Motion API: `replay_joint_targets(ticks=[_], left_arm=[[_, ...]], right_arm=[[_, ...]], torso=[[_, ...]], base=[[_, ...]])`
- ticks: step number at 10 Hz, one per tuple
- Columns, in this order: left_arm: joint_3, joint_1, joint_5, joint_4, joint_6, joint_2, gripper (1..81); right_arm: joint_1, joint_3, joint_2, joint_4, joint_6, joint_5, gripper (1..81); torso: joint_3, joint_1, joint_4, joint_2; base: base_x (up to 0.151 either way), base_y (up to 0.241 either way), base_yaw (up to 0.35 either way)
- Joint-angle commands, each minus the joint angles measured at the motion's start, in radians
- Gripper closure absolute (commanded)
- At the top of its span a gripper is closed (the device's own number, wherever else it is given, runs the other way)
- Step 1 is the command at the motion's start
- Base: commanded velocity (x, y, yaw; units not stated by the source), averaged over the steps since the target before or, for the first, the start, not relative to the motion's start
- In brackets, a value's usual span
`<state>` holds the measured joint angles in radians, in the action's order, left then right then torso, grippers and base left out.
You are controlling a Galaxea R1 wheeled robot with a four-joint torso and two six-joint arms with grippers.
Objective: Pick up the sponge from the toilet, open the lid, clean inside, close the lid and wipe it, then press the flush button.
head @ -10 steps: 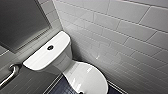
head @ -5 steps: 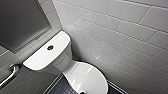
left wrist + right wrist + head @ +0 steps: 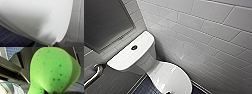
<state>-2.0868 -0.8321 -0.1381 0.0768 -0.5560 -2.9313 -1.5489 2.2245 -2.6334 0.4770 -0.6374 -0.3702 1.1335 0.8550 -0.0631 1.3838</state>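
The white toilet (image 3: 146,60) stands against the tiled wall, its lid (image 3: 170,77) down over the bowl. The round dark flush button (image 3: 134,47) sits in the middle of the flat tank top. In the left wrist view the glossy white lid (image 3: 37,18) lies very close, above the dark blue floor tiles. The bright green sponge (image 3: 52,70), bent and speckled, is pinched at one end by my right gripper (image 3: 50,92), which is shut on it. My left gripper is open and holds nothing.
A chrome grab bar (image 3: 94,75) is fixed to the wall left of the tank, below a dark grey panel (image 3: 106,22). White wall tiles (image 3: 204,37) run close along the toilet's right side. Dark blue floor tiles (image 3: 144,87) lie beside the bowl.
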Motion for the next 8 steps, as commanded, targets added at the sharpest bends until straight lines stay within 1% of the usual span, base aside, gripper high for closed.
replay_joint_targets(ticks=[1, 2, 3, 4, 5, 8], left_arm=[[0.043, 0.092, -0.026, 0.014, -0.018, 0.009, 1.0], [0.068, 0.097, -0.043, 0.012, -0.019, 0.027, 1.0], [0.104, 0.1, -0.07, 0.011, -0.034, 0.053, 1.0], [0.113, 0.103, -0.083, 0.012, -0.059, 0.069, 1.0], [0.113, 0.103, -0.09, 0.015, -0.075, 0.075, 1.0], [0.096, 0.101, -0.097, 0.014, -0.087, 0.07, 1.0]], right_arm=[[-0.032, -0.028, 0.019, 0.032, 0.001, 0.057, 81.1], [-0.032, -0.036, 0.02, 0.032, 0.001, 0.057, 81.1], [-0.032, -0.037, 0.02, 0.032, 0.001, 0.057, 81.1], [-0.032, -0.037, 0.02, 0.032, 0.001, 0.057, 81.1], [-0.032, -0.037, 0.02, 0.031, 0.001, 0.057, 81.1], [-0.032, -0.04, 0.022, 0.031, 0.001, 0.057, 81.1]], torso=[[0.0, 0.0, 0.0, 0.0], [0.0, 0.0, 0.0, 0.0], [0.0, 0.0, 0.0, 0.0], [0.0, 0.0, 0.0, 0.0], [0.0, 0.0, 0.0, 0.0], [0.0, 0.0, 0.0, 0.0]], base=[[0.0, 0.0, 0.0], [0.0, 0.0, 0.0], [0.0, 0.0, 0.0], [0.0, 0.0, 0.0], [0.0, 0.0, 0.0], [0.0, 0.0, 0.0]])
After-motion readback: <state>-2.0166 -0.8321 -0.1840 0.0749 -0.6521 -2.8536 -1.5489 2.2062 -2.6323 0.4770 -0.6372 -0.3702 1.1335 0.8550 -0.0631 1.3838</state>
